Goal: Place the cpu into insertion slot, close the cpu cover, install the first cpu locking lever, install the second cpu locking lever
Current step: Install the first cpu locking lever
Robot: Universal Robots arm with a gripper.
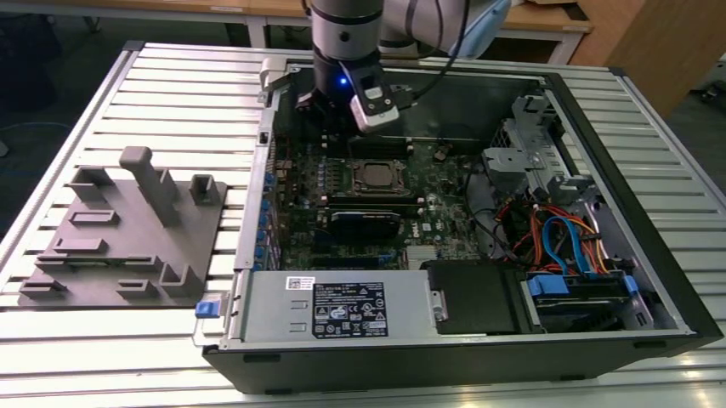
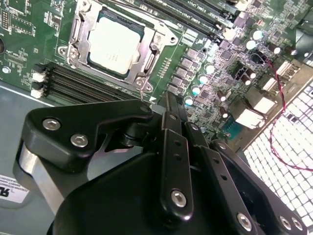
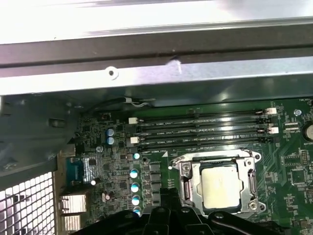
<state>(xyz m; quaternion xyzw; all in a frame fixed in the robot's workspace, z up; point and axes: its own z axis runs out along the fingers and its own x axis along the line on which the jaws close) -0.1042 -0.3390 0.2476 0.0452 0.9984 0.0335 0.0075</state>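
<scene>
1. Silvery-grey metal marks the cpu (image 2: 115, 44), which lies flat in the insertion slot (image 1: 354, 177). In the exterior view the slot sits just above the frame's centre, on the green circuit board (image 1: 297, 212).
2. In both wrist views the cpu cover (image 2: 146, 54) lies down around the chip, its window framing the metal top. Whether the locking levers are hooked cannot be told.
3. The claw (image 2: 169, 98) is closed, its black fingers (image 2: 168, 142) pressed side by side, with its tip just beside one corner of the cover.
4. The arm (image 1: 340, 42) drops almost straight down from the top middle of the exterior view into the open computer case (image 1: 454, 365). A small blue light (image 1: 340, 82) glows on its wrist.
5. A white label with black print (image 1: 349, 308) sits on the grey power supply box (image 1: 272, 310) at the frame's lower centre. Its text is too small to make out.
6. Long black memory slots (image 3: 200, 129) run just beside the socket, and a row of pale-topped capacitors (image 3: 135, 186) stands near its other side.
7. Toward the exterior view's right are a black drive box (image 1: 482, 297) and orange and blue cables (image 1: 567, 238).
8. A grey moulded fixture tray (image 1: 125, 229) rests on the slatted metal tabletop (image 1: 170, 76) at the exterior view's left, close beside the case.
</scene>
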